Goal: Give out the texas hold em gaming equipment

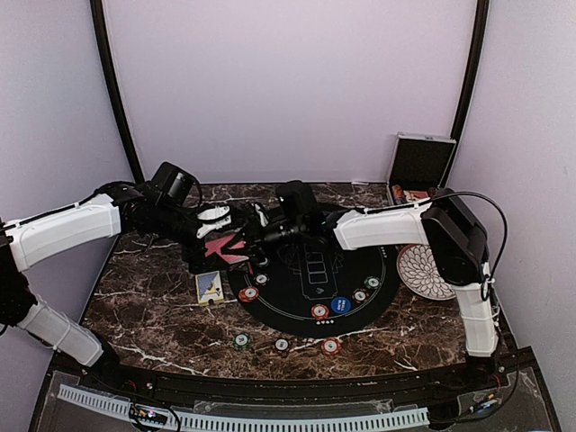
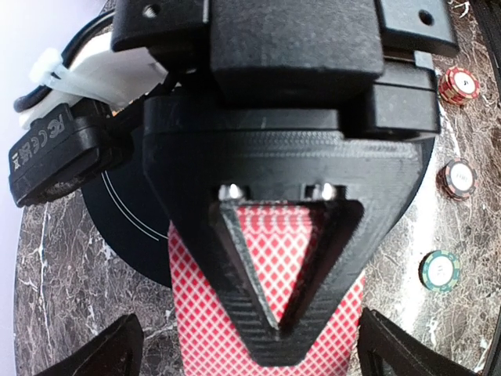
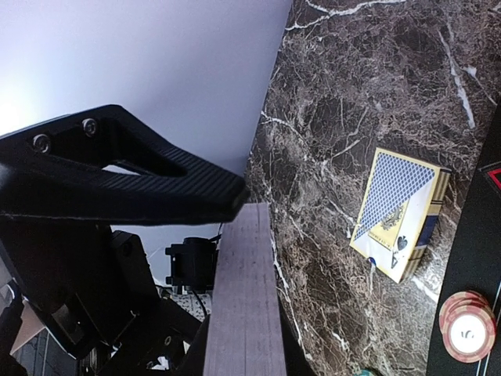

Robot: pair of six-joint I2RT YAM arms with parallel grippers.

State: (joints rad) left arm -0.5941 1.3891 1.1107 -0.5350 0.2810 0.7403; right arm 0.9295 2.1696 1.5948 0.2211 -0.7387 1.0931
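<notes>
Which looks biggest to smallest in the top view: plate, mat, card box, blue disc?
1. mat
2. plate, its right edge hidden behind the right arm
3. card box
4. blue disc
All four lie flat at table level, so nearness to the camera hardly affects the order.
</notes>
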